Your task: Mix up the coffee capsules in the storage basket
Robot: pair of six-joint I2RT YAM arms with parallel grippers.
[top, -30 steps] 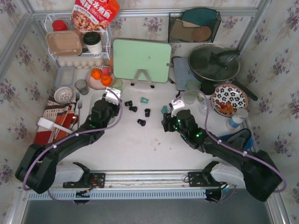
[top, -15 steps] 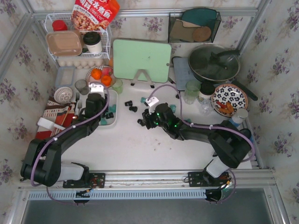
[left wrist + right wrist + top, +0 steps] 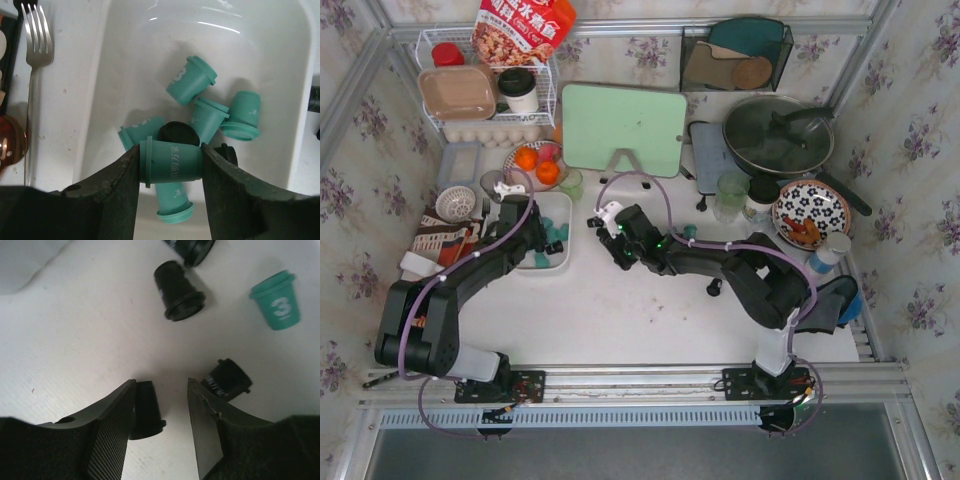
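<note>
The white storage basket (image 3: 552, 198) lies left of centre and holds several teal coffee capsules (image 3: 191, 80) and two black ones (image 3: 176, 134). Above its near end, my left gripper (image 3: 170, 150) (image 3: 533, 238) is shut on a teal capsule (image 3: 172, 162) held sideways. My right gripper (image 3: 161, 385) (image 3: 605, 238) is open, low over the table just right of the basket. A black capsule (image 3: 146, 410) lies between its fingers, against the left one, with a gap to the right one. Loose black capsules (image 3: 177, 290) (image 3: 227, 380) and a teal one (image 3: 277, 302) lie beyond it.
A fork (image 3: 36, 45) lies left of the basket. Behind stand a green cutting board (image 3: 623, 128), a plate of oranges (image 3: 535, 165) and a wire rack (image 3: 485, 95). A pan (image 3: 778, 135), green cups (image 3: 730, 190) and a patterned plate (image 3: 810, 212) fill the back right.
My right arm has swung left across the table to the loose black capsules, its jaws narrowing. My left gripper has drifted left and down over the basket, still holding the teal capsule.
</note>
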